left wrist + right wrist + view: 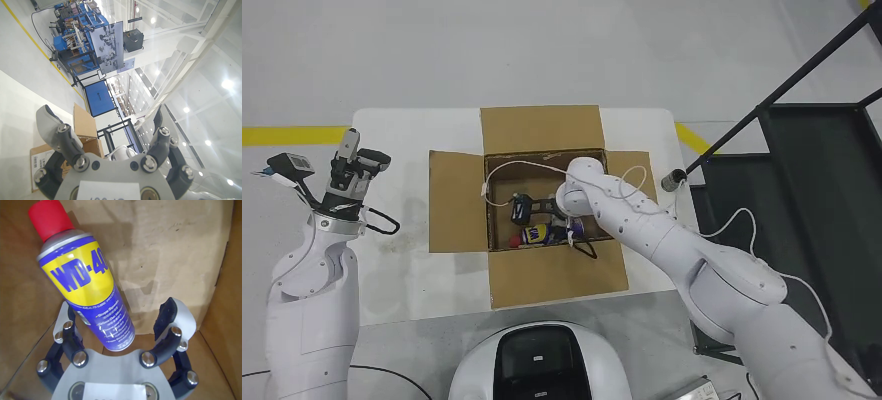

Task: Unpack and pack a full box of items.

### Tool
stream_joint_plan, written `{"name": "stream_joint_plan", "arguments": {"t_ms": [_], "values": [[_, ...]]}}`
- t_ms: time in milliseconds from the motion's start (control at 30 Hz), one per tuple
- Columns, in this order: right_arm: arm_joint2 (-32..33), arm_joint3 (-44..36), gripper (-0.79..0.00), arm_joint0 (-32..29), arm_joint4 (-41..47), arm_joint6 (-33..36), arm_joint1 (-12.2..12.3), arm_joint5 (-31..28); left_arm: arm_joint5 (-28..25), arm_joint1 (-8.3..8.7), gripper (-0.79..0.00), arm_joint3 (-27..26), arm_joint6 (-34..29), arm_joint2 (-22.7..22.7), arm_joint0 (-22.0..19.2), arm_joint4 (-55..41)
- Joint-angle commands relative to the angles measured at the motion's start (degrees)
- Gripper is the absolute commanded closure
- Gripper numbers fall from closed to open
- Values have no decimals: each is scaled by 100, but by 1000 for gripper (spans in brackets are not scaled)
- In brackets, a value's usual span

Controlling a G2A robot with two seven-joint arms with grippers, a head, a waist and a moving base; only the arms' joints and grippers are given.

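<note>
An open cardboard box (542,130) stands on the white table (402,280) with its flaps folded out. Inside it a blue and yellow spray can (535,234) with a red cap (50,219) lies on the box floor (170,256). My right arm reaches down into the box. My right gripper (117,308) is open around the can's lower end: the can rests against one finger, and the other pad (164,317) stands clear of it. My left gripper (357,160) is held up at the table's left edge, open and empty (103,115).
The dark object (522,208) in the box beside the can is my right wrist camera. A white cable (512,165) loops from my right arm over the box's inside. A black metal frame (802,170) stands right of the table, with a small cylinder (674,180) at the table's right edge.
</note>
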Motion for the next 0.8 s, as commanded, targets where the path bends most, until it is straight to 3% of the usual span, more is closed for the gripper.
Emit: {"name": "stream_joint_plan", "arguments": {"t_ms": [0,67,100,133,167,200,233,533,767], "values": [[-53,166,-785,28,-14,-77,-77,-8,0,0,-785,0,0,0,0,0],[-99,311,-785,59,-28,-129,-149,-14,0,0,-785,0,0,0,0,0],[-122,375,-699,75,-43,-147,-183,-22,0,0,-785,0,0,0,0,0],[-140,443,-511,90,-51,-169,-216,-28,0,0,-785,0,0,0,0,0],[-156,511,-265,108,-62,-179,-247,-27,0,0,-785,0,0,0,0,0],[-171,571,-92,123,-70,-194,-277,-30,0,0,-785,0,0,0,0,0],[-183,627,0,137,-75,-215,-305,-39,0,0,-785,0,0,0,0,0],[-211,950,0,268,-186,-361,-462,-113,0,0,-785,0,0,0,0,0],[-25,895,0,362,-142,-427,-394,-237,0,0,-785,0,0,0,0,0]]}}
